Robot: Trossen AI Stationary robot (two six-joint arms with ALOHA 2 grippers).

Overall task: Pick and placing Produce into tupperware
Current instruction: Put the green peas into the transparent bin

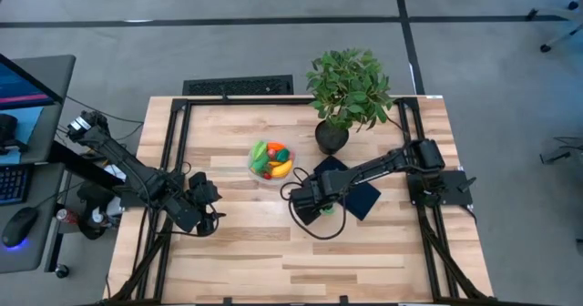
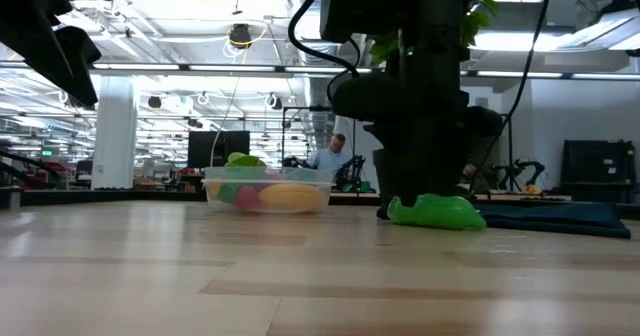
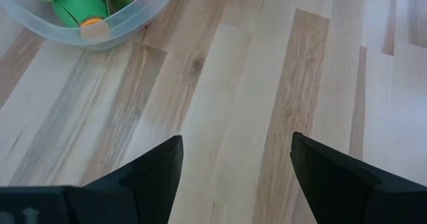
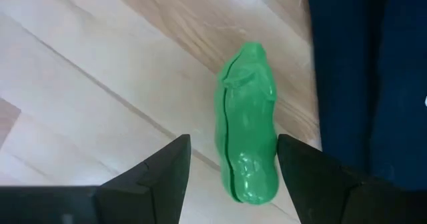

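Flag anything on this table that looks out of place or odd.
One green toy vegetable lies alone on the wood beside the dark blue flat rectangle, while the other produce sits in the tupperware. The right tool is open around it.

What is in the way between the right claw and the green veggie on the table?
Nothing visible. The right claw is open just above the green veggie, which lies on the bare wooden table beside the dark blue mat, fingers on either side of it.

Tupperware [image 1: 271, 171] at table [image 1: 237, 260] centre, filled with produce [image 1: 272, 158]. Right gripper [image 1: 321, 209] beside dark blue rectangle [image 1: 363, 198]. Left gripper [image 1: 208, 206] left of centre.
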